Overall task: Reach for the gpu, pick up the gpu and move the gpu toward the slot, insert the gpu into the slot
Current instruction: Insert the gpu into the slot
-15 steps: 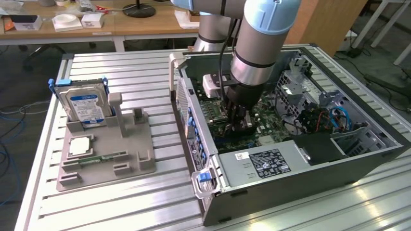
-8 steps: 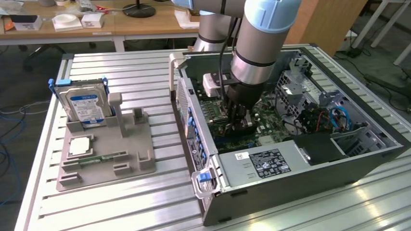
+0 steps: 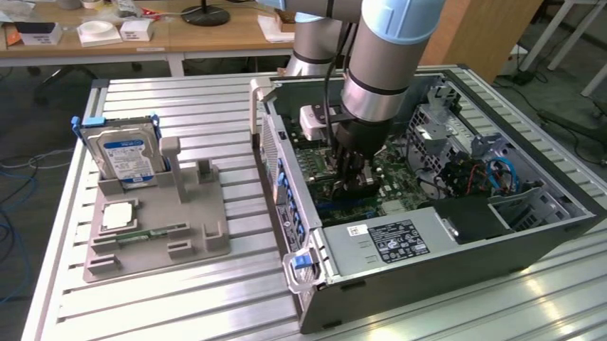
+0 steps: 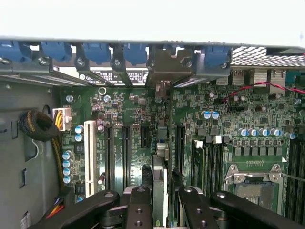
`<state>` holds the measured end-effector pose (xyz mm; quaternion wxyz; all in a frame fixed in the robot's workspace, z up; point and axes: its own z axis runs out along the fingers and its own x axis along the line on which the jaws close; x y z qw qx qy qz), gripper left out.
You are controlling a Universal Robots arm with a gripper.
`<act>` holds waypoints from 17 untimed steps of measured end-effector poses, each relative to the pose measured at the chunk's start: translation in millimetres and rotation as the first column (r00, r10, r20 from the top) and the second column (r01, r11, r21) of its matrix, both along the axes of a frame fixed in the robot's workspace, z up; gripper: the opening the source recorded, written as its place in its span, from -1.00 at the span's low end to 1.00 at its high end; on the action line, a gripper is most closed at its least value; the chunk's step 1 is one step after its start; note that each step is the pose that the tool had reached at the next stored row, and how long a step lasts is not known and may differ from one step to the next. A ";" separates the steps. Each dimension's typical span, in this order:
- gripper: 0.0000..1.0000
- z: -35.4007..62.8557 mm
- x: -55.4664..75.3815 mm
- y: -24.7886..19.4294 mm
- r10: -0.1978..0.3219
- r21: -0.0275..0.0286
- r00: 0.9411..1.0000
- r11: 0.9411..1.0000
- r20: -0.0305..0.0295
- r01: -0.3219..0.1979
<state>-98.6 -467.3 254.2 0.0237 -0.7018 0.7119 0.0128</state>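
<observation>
My gripper (image 3: 352,183) reaches down inside the open computer case (image 3: 417,245), over the green motherboard (image 4: 138,114). The gpu (image 4: 160,186) stands edge-on between the two black fingers (image 4: 139,206), and the gripper (image 4: 164,210) is shut on it. Its silver end bracket (image 4: 164,64) sits against the case's rear wall, among the blue card latches (image 4: 97,51). In the exterior view the gpu (image 3: 359,192) is a dark shape under the fingers, low over the board. The slot is hidden beneath the card.
Black connector strips (image 4: 126,148) and a white one (image 4: 89,152) run beside the card. The silver processor socket (image 4: 252,183) lies on its other side. A cable bundle (image 4: 40,126) hangs by the case wall. On the table, a grey fixture (image 3: 156,234) holds a blue-labelled hard drive (image 3: 124,156) and a memory stick (image 3: 147,233).
</observation>
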 end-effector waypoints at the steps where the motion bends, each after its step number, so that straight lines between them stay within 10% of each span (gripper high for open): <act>1: -0.48 0.0 0.0 0.0 0.000 0.000 1.000 1.000 0.000 0.000; 17: -0.48 -6.7 -0.6 0.5 0.000 0.000 1.000 1.000 0.000 0.000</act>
